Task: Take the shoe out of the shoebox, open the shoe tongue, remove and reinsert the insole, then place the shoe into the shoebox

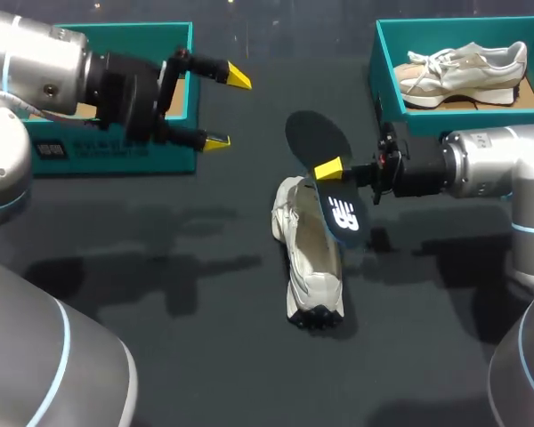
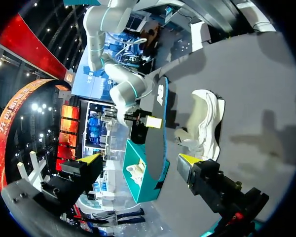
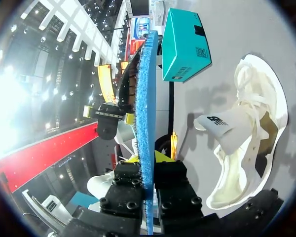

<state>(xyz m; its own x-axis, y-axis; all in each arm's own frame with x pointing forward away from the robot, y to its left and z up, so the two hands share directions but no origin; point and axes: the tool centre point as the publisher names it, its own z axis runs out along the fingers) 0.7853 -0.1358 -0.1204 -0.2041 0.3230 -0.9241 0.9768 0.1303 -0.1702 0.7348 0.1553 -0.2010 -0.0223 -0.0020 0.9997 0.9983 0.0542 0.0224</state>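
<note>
Insole (image 1: 319,138) is clamped flat between the 2 fingers of the right pincer (image 1: 331,171), held just above the white shoe (image 1: 307,267), which is laid on the dark worktop (image 1: 160,267). The left pincer (image 1: 227,108) is spread wide and empty beside the left teal shoebox (image 1: 125,151).

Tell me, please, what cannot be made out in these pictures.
- Head view: the left arm hides most of the left box's inside.
- Head view: the insole covers part of the shoe's opening and the right gripper's lower finger.
- Head view: the picture's edge cuts off the right box's right end.
</note>
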